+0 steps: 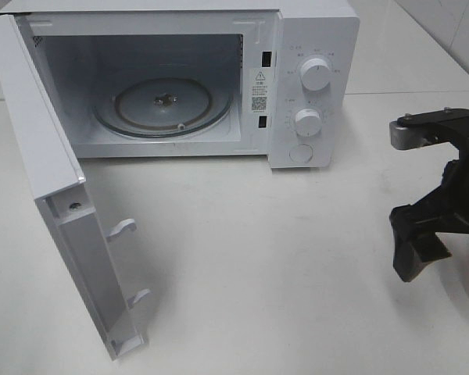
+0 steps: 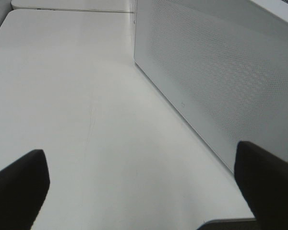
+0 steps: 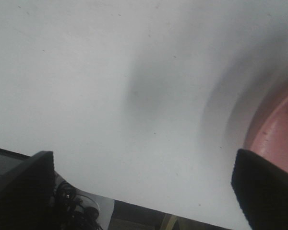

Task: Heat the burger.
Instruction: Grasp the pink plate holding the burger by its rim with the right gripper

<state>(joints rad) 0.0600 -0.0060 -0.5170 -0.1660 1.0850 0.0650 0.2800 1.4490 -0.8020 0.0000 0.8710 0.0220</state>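
My left fingers (image 2: pixel 19 187) and right fingers (image 1: pixel 413 254) gape wide, empty; the burger is out of view, likely on the pink plate (image 3: pixel 278 129) at three o'clock, whose rim I should grip level.

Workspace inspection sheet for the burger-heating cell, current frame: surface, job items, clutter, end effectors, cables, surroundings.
Surface: white tabletop, no spills seen.
Job's things: burger not in any view; white microwave oven with its door swung open and its round glass turntable empty; pink round plate, only its edge showing, beside the right end effector.
Clutter: nothing seen.
Grippers: left end effector open, empty, near the microwave's perforated white panel; right end effector open, empty, above the table.
Cables: nothing seen on the table.
Surroundings: pale tiled wall behind.
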